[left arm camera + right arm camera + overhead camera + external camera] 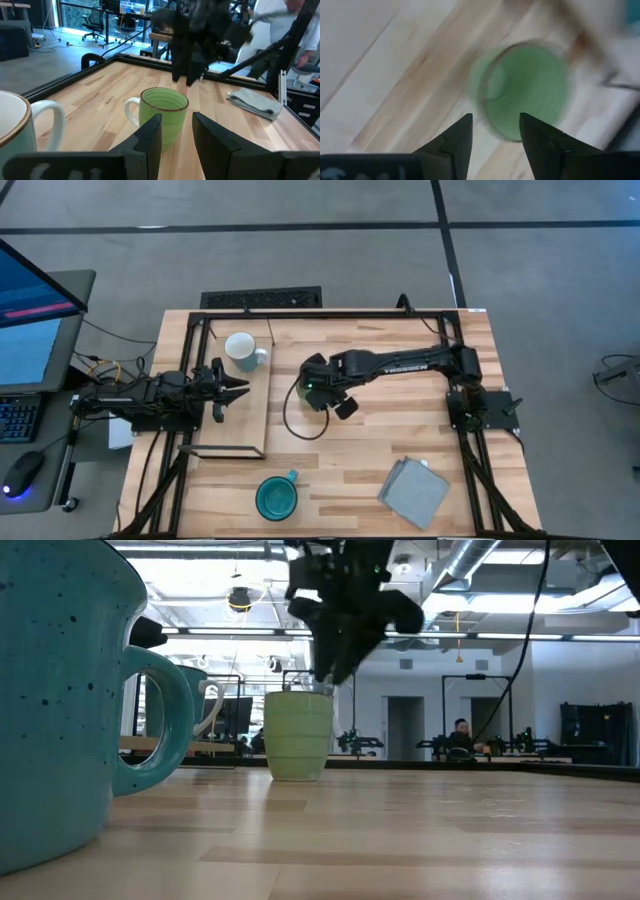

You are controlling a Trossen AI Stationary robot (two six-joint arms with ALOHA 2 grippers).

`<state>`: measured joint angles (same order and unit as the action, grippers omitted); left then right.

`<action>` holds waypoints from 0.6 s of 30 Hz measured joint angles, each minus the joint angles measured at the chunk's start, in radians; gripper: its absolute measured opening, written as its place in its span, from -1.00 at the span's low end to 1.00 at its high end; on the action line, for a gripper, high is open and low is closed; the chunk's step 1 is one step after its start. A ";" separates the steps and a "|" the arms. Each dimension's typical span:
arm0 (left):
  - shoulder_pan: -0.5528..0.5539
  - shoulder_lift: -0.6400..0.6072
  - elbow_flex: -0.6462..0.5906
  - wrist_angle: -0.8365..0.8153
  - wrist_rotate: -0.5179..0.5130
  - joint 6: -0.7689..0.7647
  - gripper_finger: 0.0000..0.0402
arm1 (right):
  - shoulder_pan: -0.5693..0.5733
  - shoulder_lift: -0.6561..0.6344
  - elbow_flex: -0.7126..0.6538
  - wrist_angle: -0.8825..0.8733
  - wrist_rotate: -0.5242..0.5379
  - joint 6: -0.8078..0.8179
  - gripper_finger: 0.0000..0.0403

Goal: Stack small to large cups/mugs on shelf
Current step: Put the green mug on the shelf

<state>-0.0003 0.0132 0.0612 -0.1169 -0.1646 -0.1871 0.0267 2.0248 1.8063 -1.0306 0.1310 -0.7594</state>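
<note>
The small light-green mug [310, 389] stands upright on the planked table, right of the shelf [238, 425]; it also shows in the low view [297, 735] and the left wrist view [162, 117]. My right gripper [328, 396] hangs open just above its rim [335, 678], with the mug's mouth [527, 90] seen beyond the fingers [495, 132]. The white mug [240, 351] stands on the shelf's far end. The teal mug [277, 498] stands near the table's near edge. My left gripper [240, 390] waits open over the shelf, pointing at the green mug [175, 135].
A folded grey cloth [413, 492] lies on the table's near right part. A black metal frame [330, 312] runs around the table edges. A black cable [290, 420] loops beside the green mug. Bare planks lie between the shelf and the cloth.
</note>
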 joint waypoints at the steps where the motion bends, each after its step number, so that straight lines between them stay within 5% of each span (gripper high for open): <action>1: 0.000 0.000 0.000 0.000 0.000 0.000 -0.51 | 0.004 0.010 0.000 0.003 0.001 0.003 -0.08; 18: 0.000 0.000 0.000 0.000 0.000 0.000 -0.51 | 0.017 0.110 0.004 0.015 0.058 0.003 -0.37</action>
<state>-0.0002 0.0132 0.0612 -0.1169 -0.1642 -0.1871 0.0441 2.1346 1.8103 -1.0159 0.1894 -0.7565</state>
